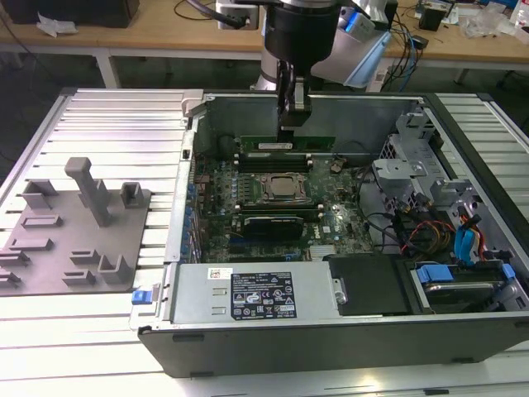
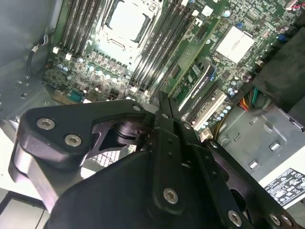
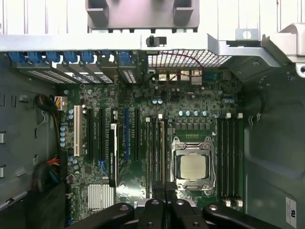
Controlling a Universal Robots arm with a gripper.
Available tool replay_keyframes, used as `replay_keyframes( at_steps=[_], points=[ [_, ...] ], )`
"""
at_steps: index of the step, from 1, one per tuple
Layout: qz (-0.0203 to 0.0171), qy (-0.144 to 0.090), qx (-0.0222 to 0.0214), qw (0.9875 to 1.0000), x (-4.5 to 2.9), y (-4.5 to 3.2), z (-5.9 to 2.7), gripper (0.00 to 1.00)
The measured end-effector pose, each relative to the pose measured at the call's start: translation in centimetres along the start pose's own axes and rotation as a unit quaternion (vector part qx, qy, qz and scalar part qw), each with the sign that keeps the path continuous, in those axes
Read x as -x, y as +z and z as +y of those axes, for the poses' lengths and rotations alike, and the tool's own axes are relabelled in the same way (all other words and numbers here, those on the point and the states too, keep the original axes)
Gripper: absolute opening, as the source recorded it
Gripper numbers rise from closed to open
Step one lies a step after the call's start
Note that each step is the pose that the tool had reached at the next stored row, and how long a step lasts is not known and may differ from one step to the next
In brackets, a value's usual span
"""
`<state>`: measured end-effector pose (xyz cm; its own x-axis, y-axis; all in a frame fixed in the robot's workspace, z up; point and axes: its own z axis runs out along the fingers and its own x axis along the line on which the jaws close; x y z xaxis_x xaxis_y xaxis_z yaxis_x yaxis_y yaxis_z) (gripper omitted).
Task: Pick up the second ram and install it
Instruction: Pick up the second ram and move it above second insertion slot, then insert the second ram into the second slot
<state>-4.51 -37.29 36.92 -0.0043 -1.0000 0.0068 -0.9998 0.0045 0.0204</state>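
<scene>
One second ram [image 1: 318, 144] is hanging edge-down in the tool [image 1: 293, 126], pinched narrow on its upper edge, apparently aligning with slots [image 1: 264, 163] just beside the CPU socket [image 1: 283, 188].

Bright, even light falls from overhead. In the exterior view the slatted table [image 1: 99, 331] glares almost white along its near edge. The open computer case [image 1: 331, 351] shows a dark near wall, and its interior is dimmer than the table around it. In the second wrist view the CPU socket [image 2: 125, 21] and a heatsink [image 2: 232, 44] wash out to pale white, and the black gripper [image 2: 164, 102] carries dull, soft highlights. In the first wrist view the motherboard [image 3: 200, 100] is evenly lit, with deep shadow over the cable bay [image 3: 28, 191] beside it.
</scene>
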Motion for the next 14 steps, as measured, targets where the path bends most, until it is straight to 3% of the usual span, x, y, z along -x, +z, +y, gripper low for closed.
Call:
replay_keyframes(
  at_steps=[14],
  points=[
    [-0.0001, 0.000, -0.0001, 1.0000, 0.08, 0.10, -0.01, 0.09]
  ],
)
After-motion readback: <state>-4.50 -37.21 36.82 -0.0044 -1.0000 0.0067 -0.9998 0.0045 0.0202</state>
